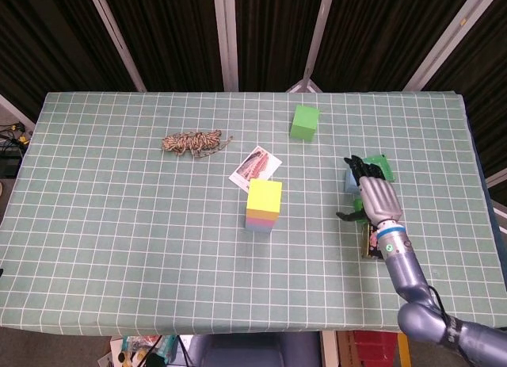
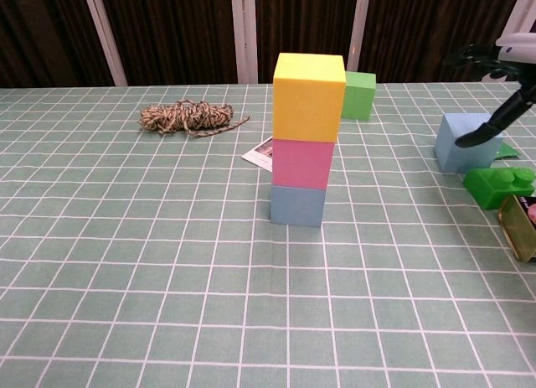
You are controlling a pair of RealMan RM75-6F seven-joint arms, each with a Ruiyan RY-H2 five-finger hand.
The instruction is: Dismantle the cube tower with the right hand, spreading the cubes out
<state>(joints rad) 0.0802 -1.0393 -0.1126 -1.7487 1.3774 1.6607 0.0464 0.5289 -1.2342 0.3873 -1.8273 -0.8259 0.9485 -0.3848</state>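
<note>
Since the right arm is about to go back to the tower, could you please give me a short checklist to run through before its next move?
1. Right robot hand holds nothing, fingers apart: ok.
2. Light blue cube sits flat on the table, apart from the tower: ok.
3. Tower stands upright, yellow cube on pink cube on blue cube: ok.
4. Top of the yellow cube is bare for a grasp: ok.
5. Free cloth for the next cube, away from the green cube, photo card and rope bundle: ok, front left looks open.
6. Left robot hand out of the way: cannot tell, not in view.
</note>
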